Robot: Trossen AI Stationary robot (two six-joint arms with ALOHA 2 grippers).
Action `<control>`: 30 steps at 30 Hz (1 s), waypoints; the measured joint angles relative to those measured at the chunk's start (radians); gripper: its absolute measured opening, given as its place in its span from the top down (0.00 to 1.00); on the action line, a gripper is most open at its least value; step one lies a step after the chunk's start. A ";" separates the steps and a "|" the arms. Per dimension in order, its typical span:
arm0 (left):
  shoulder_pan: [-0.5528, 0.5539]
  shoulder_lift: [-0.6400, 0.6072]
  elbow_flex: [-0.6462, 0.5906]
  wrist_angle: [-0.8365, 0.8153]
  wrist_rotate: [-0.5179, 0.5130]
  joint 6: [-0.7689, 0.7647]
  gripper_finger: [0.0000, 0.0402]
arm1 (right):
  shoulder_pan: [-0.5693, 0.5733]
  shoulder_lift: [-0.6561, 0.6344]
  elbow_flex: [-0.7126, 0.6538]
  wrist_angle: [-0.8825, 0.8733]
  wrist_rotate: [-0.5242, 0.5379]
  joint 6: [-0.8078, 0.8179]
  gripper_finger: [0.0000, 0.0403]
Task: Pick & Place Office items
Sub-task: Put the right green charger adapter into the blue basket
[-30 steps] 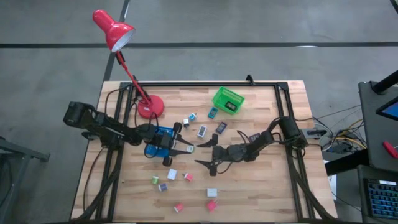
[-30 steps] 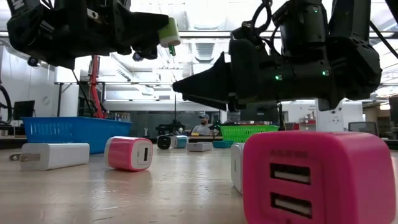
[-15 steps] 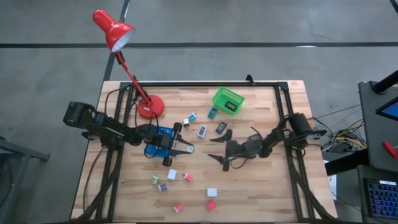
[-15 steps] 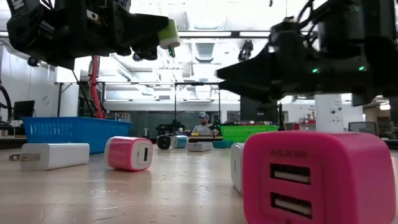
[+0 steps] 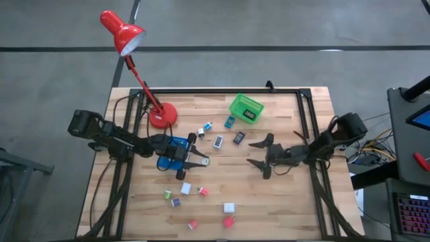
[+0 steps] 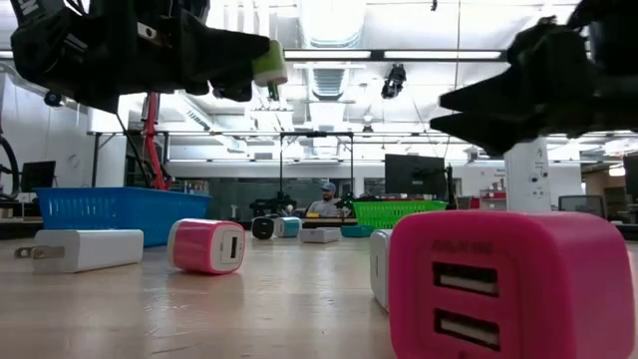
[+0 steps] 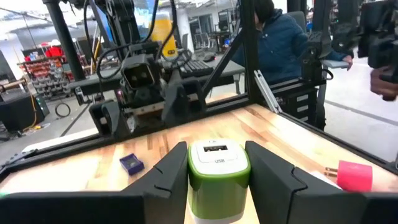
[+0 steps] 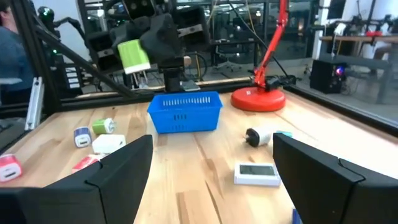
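Observation:
My left gripper [image 5: 200, 161] reaches level over the blue tray [image 5: 168, 149] and is shut on a green and white charger block [image 7: 217, 175], which it holds in the air just past the tray's right side. The block also shows high up in the low view [image 6: 267, 62]. My right gripper [image 5: 250, 153] stands open with nothing between its fingers, level above the table's right half. Other office items lie loose: several small blocks [image 5: 186, 188] near the front edge and flat pieces [image 5: 219, 142] around the middle. My left gripper pinches the block's two opposite green sides [image 7: 194, 186] between its two fingers [image 7: 169, 180]. The fingers come level from the table's left. The block is lifted clear of the table, upright, its white face [image 7: 216, 151] up.
A green basket [image 5: 246, 107] stands at the far middle, and a red desk lamp's base [image 5: 161, 115] at the far left. A pink charger [image 6: 508, 284] and a white one [image 6: 85, 249] lie close to the low camera. A person sits beyond the table [image 7: 277, 37].
My right gripper has drawn back toward the table's right edge, away from the middle, rising slightly and staying open. My left gripper has kept still with the green block.

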 joint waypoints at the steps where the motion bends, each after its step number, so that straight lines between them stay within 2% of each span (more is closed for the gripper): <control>1: 0.000 -0.006 0.000 -0.015 0.000 0.000 0.67 | 0.006 -0.014 -0.013 0.000 0.001 0.009 0.22; 11: 0.001 -0.170 -0.023 -0.267 -0.058 -0.011 0.67 | 0.038 -0.046 -0.029 0.000 0.000 0.006 0.28; 17: 0.001 -0.265 -0.053 -0.362 -0.088 -0.023 0.67 | 0.043 -0.046 -0.044 -0.001 -0.004 0.006 0.29; 30: 0.001 -0.351 -0.065 -0.502 -0.118 -0.026 0.67 | 0.054 -0.051 -0.090 0.022 -0.003 0.032 0.33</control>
